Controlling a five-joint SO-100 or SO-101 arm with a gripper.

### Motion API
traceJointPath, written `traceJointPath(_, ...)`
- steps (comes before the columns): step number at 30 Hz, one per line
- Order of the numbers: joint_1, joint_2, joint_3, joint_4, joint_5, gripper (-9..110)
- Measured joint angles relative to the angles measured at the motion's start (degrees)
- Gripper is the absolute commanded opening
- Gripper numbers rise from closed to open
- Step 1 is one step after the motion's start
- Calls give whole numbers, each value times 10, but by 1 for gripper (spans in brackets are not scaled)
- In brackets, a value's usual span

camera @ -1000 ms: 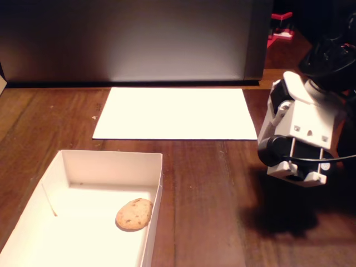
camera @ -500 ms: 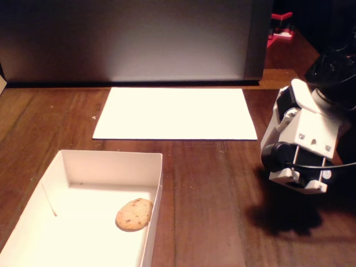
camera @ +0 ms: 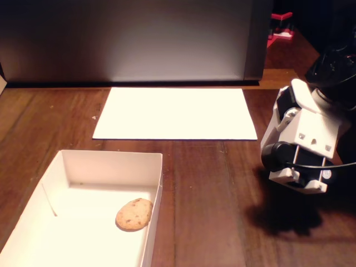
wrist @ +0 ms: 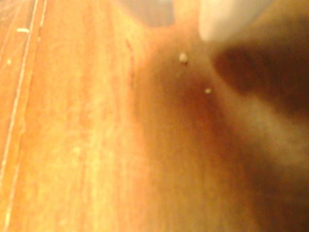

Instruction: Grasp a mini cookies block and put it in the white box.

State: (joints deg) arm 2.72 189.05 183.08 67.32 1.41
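Observation:
The mini cookies block (camera: 134, 214), a small round tan cookie with dark specks, lies flat inside the white box (camera: 111, 161), close to its right wall. The box stands at the lower left of the fixed view. My gripper (camera: 296, 179) hangs low over the bare wood at the far right, well away from the box and holding nothing I can see. Its white and black housing hides the fingers in the fixed view. The wrist view shows only blurred wood close up, with a pale blurred shape (wrist: 231, 17) at the top edge.
A flat white paper sheet (camera: 175, 114) lies on the wooden table (camera: 211, 194) behind the box. A grey panel (camera: 128, 39) stands along the back, with a red object (camera: 281, 28) at the top right. Two small crumbs (wrist: 183, 58) lie on the wood under the wrist camera.
Over the last second the arm has shifted slightly to the right; in the last half second it has barely moved. The cookie and the box have stayed put.

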Motion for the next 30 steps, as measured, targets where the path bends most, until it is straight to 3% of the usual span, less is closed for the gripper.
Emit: traceJointPath(30,0,0,0,0,-11,0)
